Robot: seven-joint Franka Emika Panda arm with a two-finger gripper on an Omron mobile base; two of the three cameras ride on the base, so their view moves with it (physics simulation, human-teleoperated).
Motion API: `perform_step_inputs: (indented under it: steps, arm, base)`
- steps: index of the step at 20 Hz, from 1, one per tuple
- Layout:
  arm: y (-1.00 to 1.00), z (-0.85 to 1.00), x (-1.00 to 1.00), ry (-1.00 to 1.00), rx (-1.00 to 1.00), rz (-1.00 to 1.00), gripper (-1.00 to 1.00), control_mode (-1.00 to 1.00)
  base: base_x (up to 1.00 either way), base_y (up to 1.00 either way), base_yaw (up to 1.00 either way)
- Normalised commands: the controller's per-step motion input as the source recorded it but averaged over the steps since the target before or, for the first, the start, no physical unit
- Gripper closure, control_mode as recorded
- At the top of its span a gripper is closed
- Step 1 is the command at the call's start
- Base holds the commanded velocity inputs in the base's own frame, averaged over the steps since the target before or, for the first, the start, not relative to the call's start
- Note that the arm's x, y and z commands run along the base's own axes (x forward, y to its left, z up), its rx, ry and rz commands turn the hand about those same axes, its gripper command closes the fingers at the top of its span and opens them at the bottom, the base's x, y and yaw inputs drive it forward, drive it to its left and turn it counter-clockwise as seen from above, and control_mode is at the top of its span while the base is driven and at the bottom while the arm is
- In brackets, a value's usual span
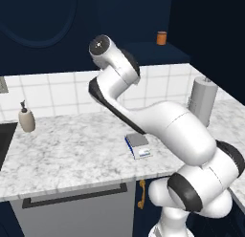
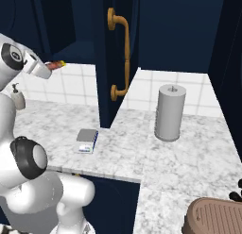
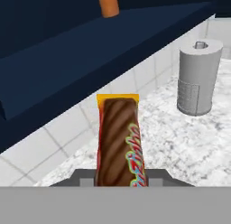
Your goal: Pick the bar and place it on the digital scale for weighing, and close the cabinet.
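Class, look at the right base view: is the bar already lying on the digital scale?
No: the digital scale sits bare on the counter, while the bar is held up in the air near the tiled wall.

Two base cameras look forward and down from behind the arm, left and right, sharing the grey-veined white marble counter and grey paper-towel cylinder. The hand camera peers close along the gripper toward the same cylinder.
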Motion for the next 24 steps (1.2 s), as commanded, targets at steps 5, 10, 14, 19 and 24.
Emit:
perform_step_inputs:
  steps: [5,10,14,19,24]
  arm:
    - [0.01,-0.45,-0.49,0.02,0.05,-0.28,1.0,-1.0]
    - [-0.08,-0.81,-0.02,0.15,0.0,-0.08,1.0,-1.0]
    - [-0.16,-0.73,0.12,0.04,0.0,0.0,1.0,-1.0]
    - [-0.34,-0.64,0.12,0.0,0.0,0.0,1.0,-1.0]
    - [-0.39,-0.52,0.08,-0.01,0.01,0.0,1.0,-1.0]
  base:
    - [0.0,0.0,0.0]
    - [0.0,0.0,0.0]
    - [0.0,0.0,0.0]
    - [0.0,0.0,0.0]
    - [0.0,0.0,0.0]
